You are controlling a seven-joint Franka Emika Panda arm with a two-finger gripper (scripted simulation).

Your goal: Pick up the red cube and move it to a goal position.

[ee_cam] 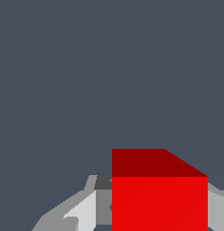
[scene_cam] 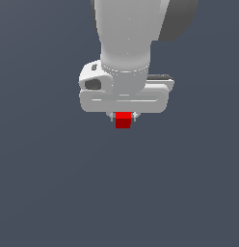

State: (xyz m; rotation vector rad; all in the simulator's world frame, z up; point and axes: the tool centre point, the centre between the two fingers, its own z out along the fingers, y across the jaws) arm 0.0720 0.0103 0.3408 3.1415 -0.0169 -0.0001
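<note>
Clearly the claw [scene_cam: 123,117] is pinching the cube [scene_cam: 123,120], its 2 fingers pressed against opposite side faces. In the exterior view the cube sits directly under the white hand body, centred between the short fingertips, with its lower part poking out below them. The wrist view shows the cube [ee_cam: 159,194] close up, a grey finger [ee_cam: 82,212] flush on one side and another just visible on the other. No goal marker shows in either view, so which way the cube must travel cannot be told. Whether the cube rests on the grey surface [scene_cam: 44,193] or hangs above it is also unclear. Judging by the grip, the carry is the step in hand.
</note>
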